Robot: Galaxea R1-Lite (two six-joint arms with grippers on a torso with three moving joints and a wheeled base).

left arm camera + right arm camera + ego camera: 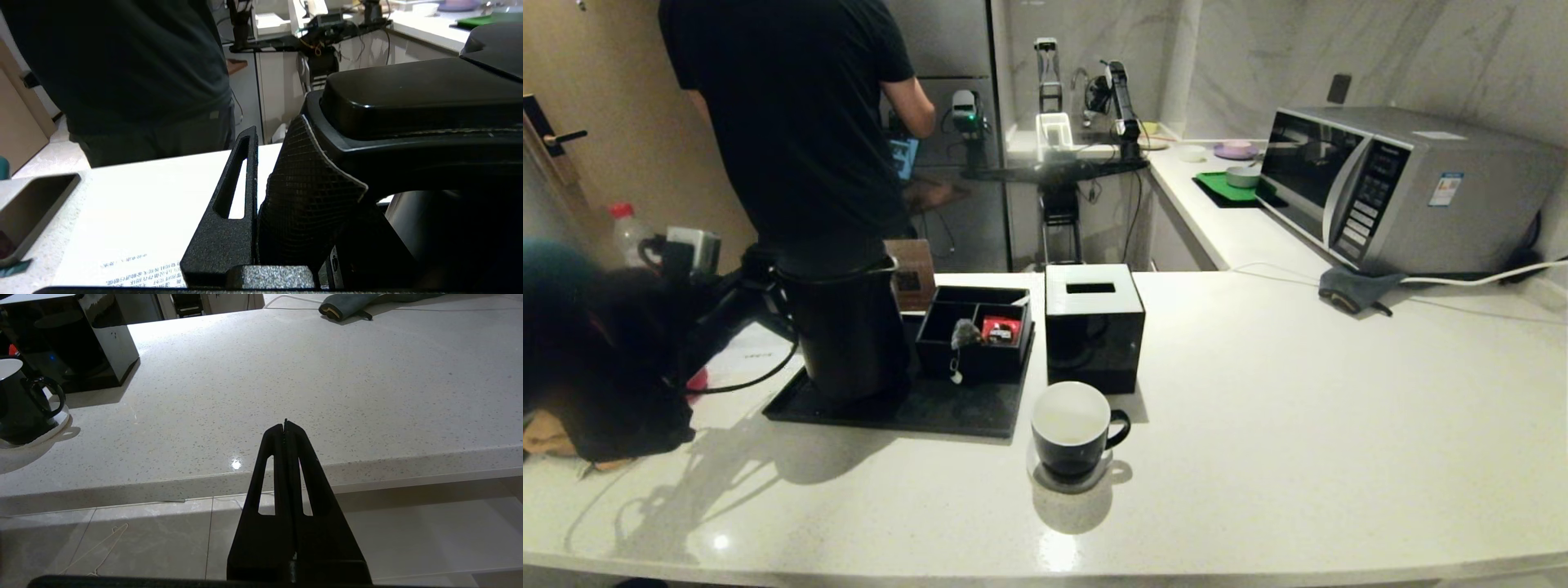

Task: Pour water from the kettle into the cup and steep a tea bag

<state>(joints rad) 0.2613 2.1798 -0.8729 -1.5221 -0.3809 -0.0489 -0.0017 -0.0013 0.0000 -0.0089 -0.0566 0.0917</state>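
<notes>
Head view: the kettle is held upright over a black tray at the left of the white counter. The left arm reaches to it from the left; the gripper itself is hard to make out here. Just right of the kettle, a divided organiser holds the tea bag and a red packet, with the bag's string hanging over the front wall. A black box sits right of the organiser. The cup stands in front of the box, off the tray, its handle to the right. A person in black stands behind the counter.

Left wrist view: the left gripper pinches the kettle's handle, one mesh-padded finger pressed against it.

Right wrist view: the right gripper hangs higher than the counter's front edge, fingers pressed together and holding nothing. The cup is well off to one side.
</notes>
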